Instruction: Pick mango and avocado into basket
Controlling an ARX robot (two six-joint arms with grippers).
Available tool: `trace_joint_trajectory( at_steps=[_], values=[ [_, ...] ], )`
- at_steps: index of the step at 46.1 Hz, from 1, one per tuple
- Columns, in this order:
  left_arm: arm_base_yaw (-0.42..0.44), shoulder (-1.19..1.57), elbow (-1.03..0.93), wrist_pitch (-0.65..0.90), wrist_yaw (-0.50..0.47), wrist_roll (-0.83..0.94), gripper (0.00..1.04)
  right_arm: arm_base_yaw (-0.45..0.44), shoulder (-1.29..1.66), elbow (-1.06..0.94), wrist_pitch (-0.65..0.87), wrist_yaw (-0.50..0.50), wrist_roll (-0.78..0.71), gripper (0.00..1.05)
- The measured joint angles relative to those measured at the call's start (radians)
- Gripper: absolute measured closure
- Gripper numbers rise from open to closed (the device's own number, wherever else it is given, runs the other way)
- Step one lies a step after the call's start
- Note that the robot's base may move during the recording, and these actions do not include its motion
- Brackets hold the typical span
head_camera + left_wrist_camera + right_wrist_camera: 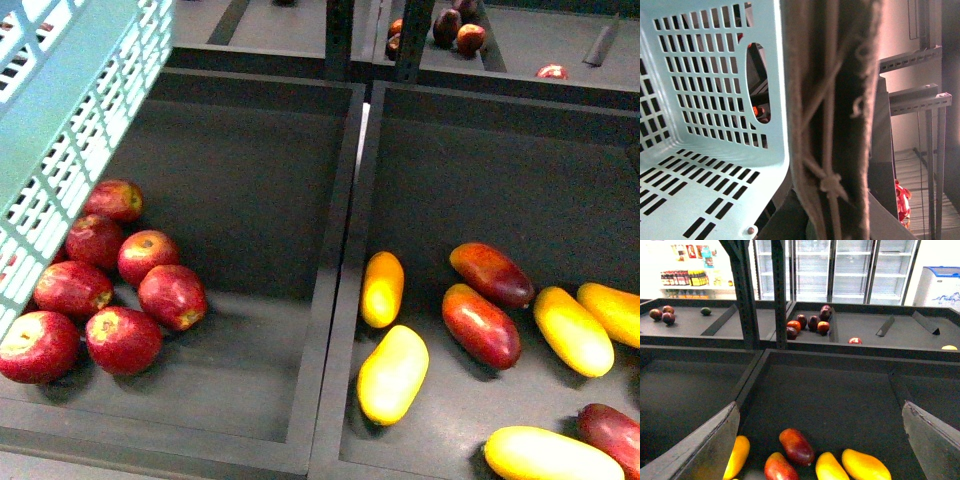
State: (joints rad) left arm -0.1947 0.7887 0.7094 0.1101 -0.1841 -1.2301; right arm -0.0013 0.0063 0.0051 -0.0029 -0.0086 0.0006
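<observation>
Hanging closest in, at 10 o'clock of the front view: light teal slotted plastic basket [70,120]. The floor and wall shown by the left wrist view are bare of fruit, so I judge nothing is banked yet and both picks are left. The brown fabric handle [835,100], bound with white zip ties [831,184], fills that view. The left gripper's fingers are out of sight, so I cannot tell if they clamp it. The right gripper [819,405] is spread wide and empty, its grey fingers [705,445] apart above the dark grey shelf bin [500,170]. In that bin, at 5 o'clock of the front view, lies the smooth oblong yellow mango [393,373], the likely first pick. It lies flat with its long axis running 1 to 7 o'clock. Just beyond it is a smaller yellow-orange mango [382,288], its axis nearly 12 to 6; I cannot tell if they touch. Dark red mangoes [481,325] lie at 3 o'clock of these, and round red apples [100,290] are heaped in the neighbouring bin at 8 o'clock. Farthest back, on the rear shelf beside three dark red fruit [662,314], sits a small dark green oval fruit [705,311], probably the avocado. It is too small to read its axis.
</observation>
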Motion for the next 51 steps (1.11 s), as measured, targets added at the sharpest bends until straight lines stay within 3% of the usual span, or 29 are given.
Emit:
trace_joint_trajectory(
  at_steps=[19, 22, 24, 28, 33, 46, 51],
  values=[
    [-0.006, 0.001, 0.002, -0.009, 0.028, 0.002, 0.96, 0.0, -0.002, 0.0, 0.001, 0.007, 0.0, 0.08],
    [-0.018, 0.037, 0.06, -0.158, 0.067, 0.148, 0.96, 0.0, -0.002, 0.0, 0.001, 0.007, 0.0, 0.08],
    [-0.032, 0.08, 0.099, -0.238, 0.098, 0.345, 0.96, 0.0, -0.002, 0.0, 0.001, 0.007, 0.0, 0.08],
    [-0.065, 0.201, 0.156, -0.322, 0.19, 0.708, 0.96, 0.0, -0.002, 0.0, 0.001, 0.007, 0.0, 0.08],
    [-0.114, 0.388, 0.222, -0.395, 0.315, 0.994, 0.96, 0.0, -0.002, 0.0, 0.001, 0.007, 0.0, 0.08],
    [-0.214, 0.61, 0.261, -0.32, 0.446, 1.116, 0.97, 0.0, -0.002, 0.0, 0.001, 0.007, 0.0, 0.08],
    [-0.233, 0.631, 0.261, -0.296, 0.427, 1.087, 0.97, 0.0, -0.002, 0.0, 0.001, 0.007, 0.0, 0.08]
  ],
)
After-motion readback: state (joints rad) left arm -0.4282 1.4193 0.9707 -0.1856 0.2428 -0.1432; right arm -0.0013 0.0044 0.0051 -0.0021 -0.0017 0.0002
